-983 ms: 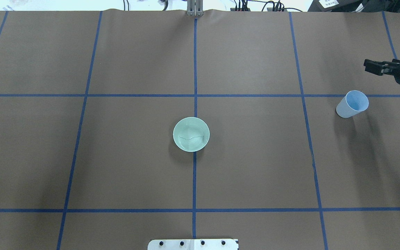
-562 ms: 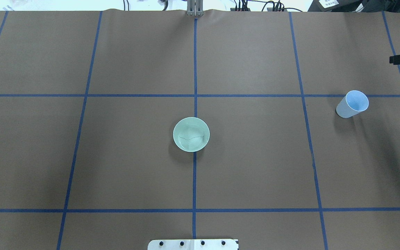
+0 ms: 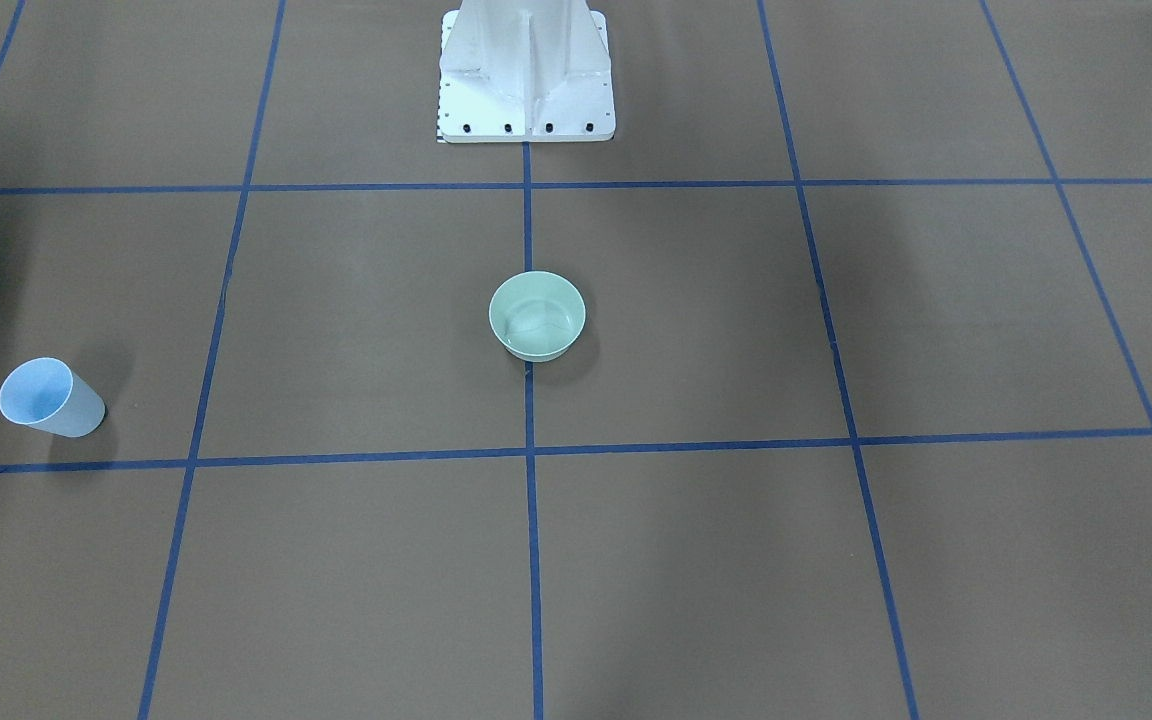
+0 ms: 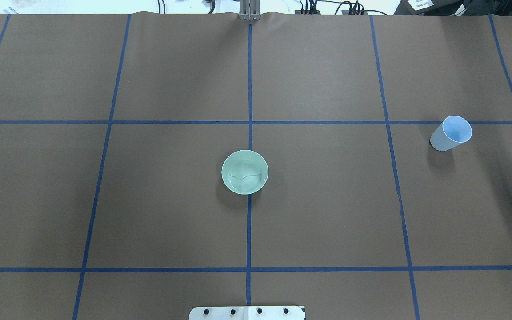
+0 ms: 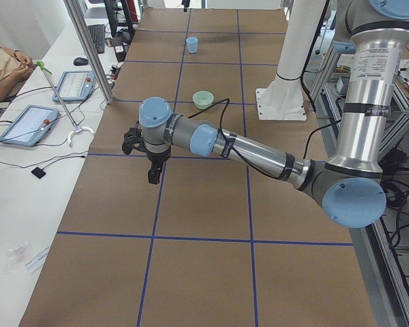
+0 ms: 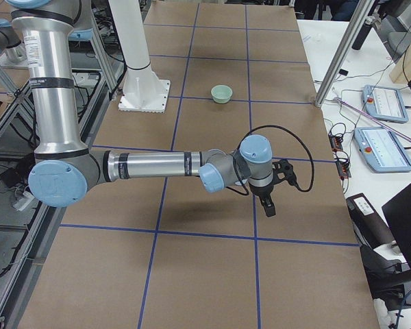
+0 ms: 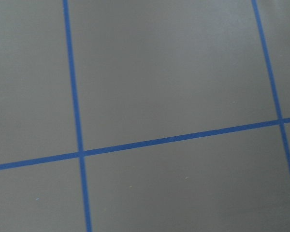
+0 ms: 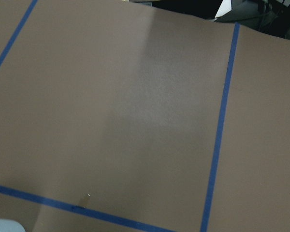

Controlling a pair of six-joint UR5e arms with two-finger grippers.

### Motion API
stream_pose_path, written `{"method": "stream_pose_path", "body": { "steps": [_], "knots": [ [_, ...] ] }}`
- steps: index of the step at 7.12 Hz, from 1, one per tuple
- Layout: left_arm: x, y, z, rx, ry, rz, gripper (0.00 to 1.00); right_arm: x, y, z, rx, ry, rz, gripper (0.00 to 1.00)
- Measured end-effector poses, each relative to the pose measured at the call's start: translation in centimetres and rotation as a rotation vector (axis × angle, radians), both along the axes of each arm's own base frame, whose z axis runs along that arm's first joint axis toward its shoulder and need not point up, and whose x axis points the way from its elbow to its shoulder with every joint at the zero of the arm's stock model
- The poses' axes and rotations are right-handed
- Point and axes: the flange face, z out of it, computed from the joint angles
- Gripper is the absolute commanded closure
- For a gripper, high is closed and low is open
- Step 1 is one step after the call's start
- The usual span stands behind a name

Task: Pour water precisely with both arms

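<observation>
A pale green bowl [image 4: 244, 172] stands at the table's centre, and a faint line shows inside it. A light-blue cup [image 4: 450, 133] stands upright at the right; its inside looks plain blue. No arm shows in the overhead view. In the exterior left view my left gripper [image 5: 153, 178] hangs pointing down over bare table, far from the bowl [image 5: 203, 99] and the cup [image 5: 191, 45]. In the exterior right view my right gripper [image 6: 268, 208] points down, well short of the bowl [image 6: 221, 93]. Both grippers are open.
The white pedestal [image 3: 526, 75] is bolted at the robot's side of the brown, blue-taped table [image 4: 327, 200]. Tablets and cables lie on side benches [image 5: 34, 122]. A person's arm [image 5: 3, 65] rests at the left bench. A pale blue edge [image 8: 2, 225] shows at the right wrist view's bottom left.
The right gripper, seen near the cup at the overhead view's right edge, has drawn off to the right and out of that view. Bowl and cup have not moved.
</observation>
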Motion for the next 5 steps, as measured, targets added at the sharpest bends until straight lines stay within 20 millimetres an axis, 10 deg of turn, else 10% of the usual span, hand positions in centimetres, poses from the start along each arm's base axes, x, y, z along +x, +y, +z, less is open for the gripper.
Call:
{"method": "stream_pose_path", "body": {
  "steps": [3, 5],
  "knots": [
    [5.8, -1.6, -5.2, 0.026, 0.038, 0.004, 0.0, 2.6, 4.8, 5.3, -0.107, -0.036, -0.063, 0.0],
    [14.0, -0.5, -7.6, 0.114, 0.064, 0.064, 0.0, 3.3, 5.8, 6.3, -0.123, -0.028, -0.056, 0.0]
  ]
}}
